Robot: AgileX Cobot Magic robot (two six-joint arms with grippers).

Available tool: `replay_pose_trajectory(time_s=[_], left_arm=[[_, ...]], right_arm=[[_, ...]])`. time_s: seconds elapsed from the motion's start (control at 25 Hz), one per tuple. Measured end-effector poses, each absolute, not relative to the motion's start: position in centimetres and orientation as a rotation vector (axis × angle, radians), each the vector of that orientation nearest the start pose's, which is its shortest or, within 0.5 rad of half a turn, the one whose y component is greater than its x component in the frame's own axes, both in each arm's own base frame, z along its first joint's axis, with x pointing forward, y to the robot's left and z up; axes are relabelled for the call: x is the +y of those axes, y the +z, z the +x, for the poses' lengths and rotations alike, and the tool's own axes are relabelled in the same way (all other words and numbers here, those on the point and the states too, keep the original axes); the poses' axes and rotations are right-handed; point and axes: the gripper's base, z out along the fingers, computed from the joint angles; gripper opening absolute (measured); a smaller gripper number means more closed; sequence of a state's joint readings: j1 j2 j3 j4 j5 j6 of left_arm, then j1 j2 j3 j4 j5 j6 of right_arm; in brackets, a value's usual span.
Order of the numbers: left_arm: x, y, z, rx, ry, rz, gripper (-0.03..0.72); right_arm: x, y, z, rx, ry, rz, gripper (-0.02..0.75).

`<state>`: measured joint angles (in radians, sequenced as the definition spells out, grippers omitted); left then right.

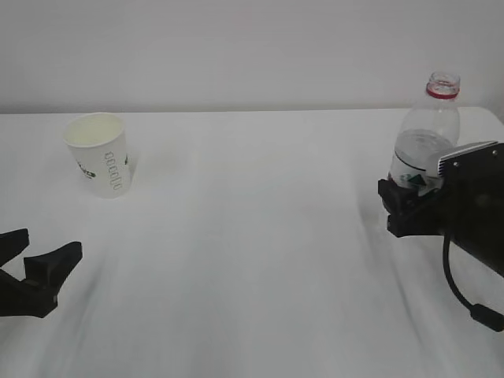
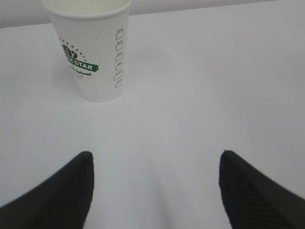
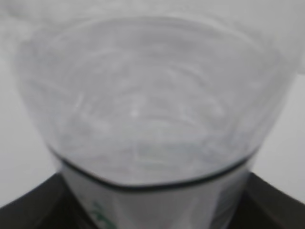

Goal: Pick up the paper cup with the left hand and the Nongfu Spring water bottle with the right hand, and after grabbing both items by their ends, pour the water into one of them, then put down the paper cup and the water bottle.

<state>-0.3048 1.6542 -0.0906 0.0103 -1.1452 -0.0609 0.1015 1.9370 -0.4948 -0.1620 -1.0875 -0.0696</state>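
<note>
**Count of things on the white worktop**

One small white tapered paper cup with dark green lettering, near the far left corner. One clear ribbed plastic water bottle with a red neck ring, uncapped, near the far right corner. Two black robot grippers: one at the near left edge, one at the right edge. One white worktop.
</note>
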Motion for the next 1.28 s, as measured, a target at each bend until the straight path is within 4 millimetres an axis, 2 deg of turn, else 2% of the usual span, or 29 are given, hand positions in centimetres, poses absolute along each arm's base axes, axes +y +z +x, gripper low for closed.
replay_pose_trajectory(time_s=[0.32, 0.72, 1.0, 1.28], left_arm=[[-6.5, 13.0, 20.7, 1.839, -0.255, 0.225, 0.590], [-6.4, 10.0, 22.6, 1.949, -0.194, 0.161, 0.590], [-6.9, 9.8, 24.4, 1.920, -0.192, 0.157, 0.590], [-5.2, 10.5, 26.4, 1.868, -0.158, 0.101, 0.597]], right_arm=[[4.4, 12.5, 29.4, 1.758, 0.099, -0.329, 0.533], [4.4, 12.6, 29.4, 1.755, 0.099, -0.330, 0.533], [4.4, 12.6, 29.4, 1.755, 0.100, -0.332, 0.533], [4.4, 12.6, 29.4, 1.755, 0.101, -0.335, 0.533]])
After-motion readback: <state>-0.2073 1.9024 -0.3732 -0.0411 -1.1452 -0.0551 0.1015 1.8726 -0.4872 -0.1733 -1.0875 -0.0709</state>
